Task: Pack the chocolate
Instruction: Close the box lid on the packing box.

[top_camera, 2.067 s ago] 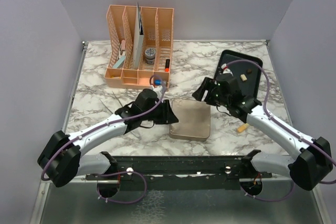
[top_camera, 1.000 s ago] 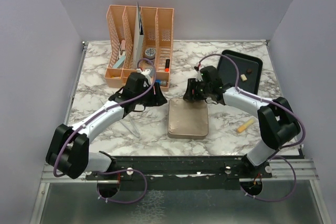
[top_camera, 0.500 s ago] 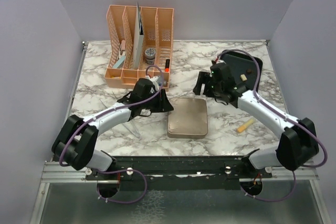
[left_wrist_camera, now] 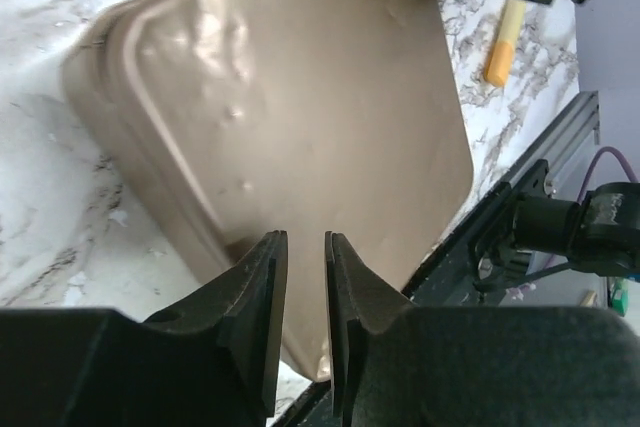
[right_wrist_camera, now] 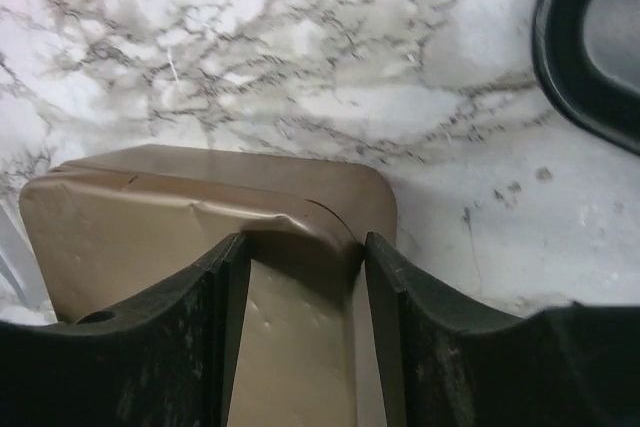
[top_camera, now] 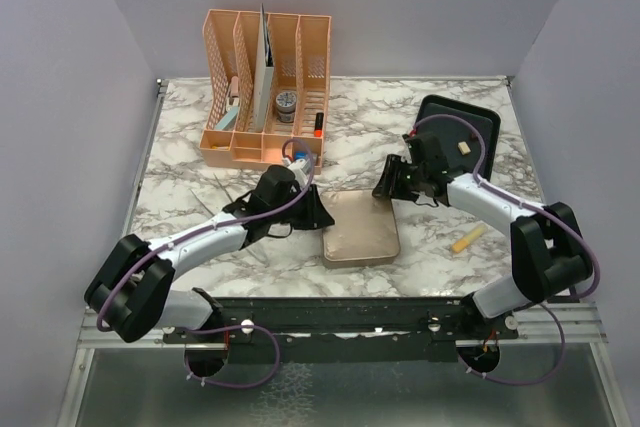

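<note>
Left gripper [left_wrist_camera: 300, 239] at left edge of gold tin [top_camera: 362, 229], fingers almost together, thin gap; can't tell if pinching rim. Right gripper [right_wrist_camera: 298, 247] jaws apart over tin's far right corner. Tin shut, skewed, near desk [top_camera: 400, 107] front edge, centre. Cream chocolate piece [top_camera: 463, 147] in black tray [top_camera: 460, 105] at far right corner. Yellow-and-orange stick on desk right of tin, apart.

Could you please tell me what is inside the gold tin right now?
The gold tin is shut by its lid, dented near one corner, so only the lid's top shows. Whatever lies inside is covered and cannot be seen.
</note>
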Available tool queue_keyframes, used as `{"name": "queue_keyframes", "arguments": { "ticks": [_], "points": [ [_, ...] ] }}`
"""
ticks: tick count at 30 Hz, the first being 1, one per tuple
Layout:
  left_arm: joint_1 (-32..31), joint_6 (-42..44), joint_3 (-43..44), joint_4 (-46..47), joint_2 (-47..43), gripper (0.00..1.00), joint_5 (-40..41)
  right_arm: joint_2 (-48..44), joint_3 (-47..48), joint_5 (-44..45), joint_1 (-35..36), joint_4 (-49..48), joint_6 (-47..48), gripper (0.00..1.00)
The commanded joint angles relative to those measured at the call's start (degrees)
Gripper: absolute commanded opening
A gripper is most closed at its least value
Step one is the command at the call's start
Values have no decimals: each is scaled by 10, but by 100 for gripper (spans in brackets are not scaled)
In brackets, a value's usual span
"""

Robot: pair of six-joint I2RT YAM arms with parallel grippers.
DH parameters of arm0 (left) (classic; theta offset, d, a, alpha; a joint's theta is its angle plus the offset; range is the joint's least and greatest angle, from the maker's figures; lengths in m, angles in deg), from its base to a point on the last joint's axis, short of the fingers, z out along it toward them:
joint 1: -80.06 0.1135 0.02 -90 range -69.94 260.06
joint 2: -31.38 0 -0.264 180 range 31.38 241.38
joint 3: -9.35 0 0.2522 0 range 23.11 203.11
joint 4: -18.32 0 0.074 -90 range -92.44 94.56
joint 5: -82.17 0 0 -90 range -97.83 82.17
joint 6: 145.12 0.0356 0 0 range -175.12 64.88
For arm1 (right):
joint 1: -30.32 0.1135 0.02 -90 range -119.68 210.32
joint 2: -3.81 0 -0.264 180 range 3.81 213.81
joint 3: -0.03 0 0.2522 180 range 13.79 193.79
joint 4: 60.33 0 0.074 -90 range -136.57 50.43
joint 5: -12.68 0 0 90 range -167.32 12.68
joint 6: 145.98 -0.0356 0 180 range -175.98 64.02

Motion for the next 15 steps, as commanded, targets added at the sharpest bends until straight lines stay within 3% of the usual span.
{"name": "queue_keyframes", "arguments": {
  "ticks": [1,6,10,15],
  "points": [
    [-19,-23,-15,30,-7,27,8,48,27,-78,0,-54,28,49],
    [-29,-30,-17,35,-17,31,8,109,88,-130,0,-61,80,43],
    [-29,8,24,-22,-29,46,27,146,152,-89,0,-9,113,59],
    [-13,109,126,-169,-40,62,127,100,181,-5,0,40,76,73]
  ]
}}
